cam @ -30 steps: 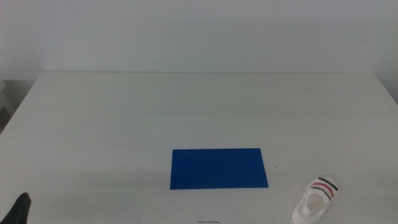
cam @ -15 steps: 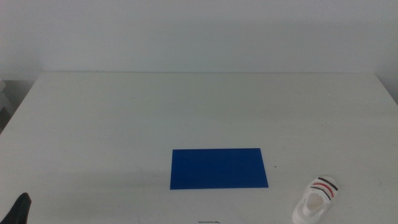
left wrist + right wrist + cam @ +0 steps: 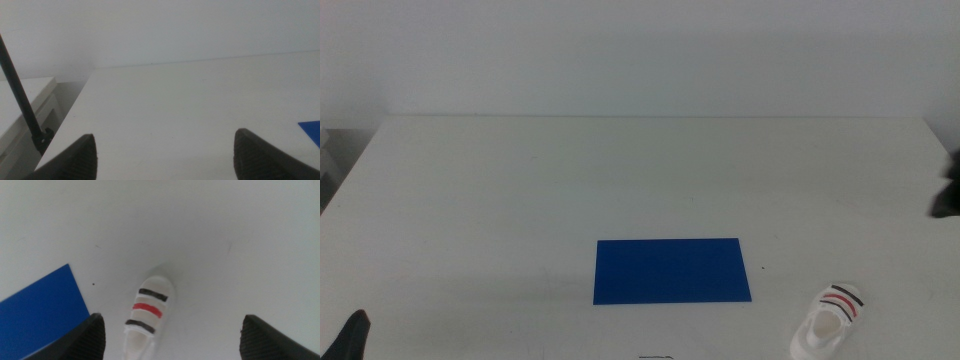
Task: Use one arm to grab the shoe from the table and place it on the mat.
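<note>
- Two arms on this rig, and the right one has the job: its dark edge shows at the right border of the middle view, and its end effector [image 3: 170,340] hangs off to the right of the shoe [image 3: 146,314].
- Right end effector: jaws spread wide, one tip on either side of the shoe in the wrist view, nothing between them but air. It holds nothing.
- Shoe [image 3: 830,320] lies flat on the counter [image 3: 620,180], near the front right corner, straps up, two dark and one red between them.
- Mat [image 3: 672,270] sits just to the left of the shoe and a little further back, apart from it, with bare counter between. A corner of the mat [image 3: 40,310] shows in the right wrist view too.
- Left end effector [image 3: 165,155] waits at the front left of the counter, only its tip [image 3: 350,335] peeking into the middle view. Its jaws stand wide apart, empty.
- Step in hand, as I read it: the approach. Nothing gripped, shoe untouched.
- Next move calls for a descent over the strapped middle of the shoe, jaws astride the width of the sole, then a close on both sides.
- After that, a lift and a short carry left and back onto the mat.
- Worth watching: the shoe lies at a slant to the jaws, so a wrist turn may be needed first.
</note>
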Action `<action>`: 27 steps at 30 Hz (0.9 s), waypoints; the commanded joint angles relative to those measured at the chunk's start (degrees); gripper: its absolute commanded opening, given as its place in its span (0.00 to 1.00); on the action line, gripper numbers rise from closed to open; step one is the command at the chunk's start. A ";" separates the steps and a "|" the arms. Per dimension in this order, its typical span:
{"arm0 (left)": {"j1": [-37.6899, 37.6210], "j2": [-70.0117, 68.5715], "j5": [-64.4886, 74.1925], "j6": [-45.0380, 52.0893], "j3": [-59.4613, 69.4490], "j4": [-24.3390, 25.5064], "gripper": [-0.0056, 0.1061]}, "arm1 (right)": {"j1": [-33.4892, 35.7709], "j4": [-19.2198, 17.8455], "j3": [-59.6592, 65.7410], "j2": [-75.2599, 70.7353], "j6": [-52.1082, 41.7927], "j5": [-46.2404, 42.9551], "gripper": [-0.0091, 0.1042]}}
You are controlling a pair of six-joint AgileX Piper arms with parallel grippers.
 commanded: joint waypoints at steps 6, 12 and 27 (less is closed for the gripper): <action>-0.24 -1.11 -4.77 -0.83 -0.19 -0.49 0.89 | 10.68 -7.33 -3.85 10.90 23.06 -1.73 0.89; -0.24 -1.11 -4.77 -0.83 -0.19 -0.49 0.89 | 11.79 -3.94 -5.98 17.43 29.69 -1.70 0.89; -0.24 -1.11 -4.77 -0.83 -0.19 -0.49 0.89 | 11.74 -2.59 -5.92 19.45 29.48 -2.80 0.89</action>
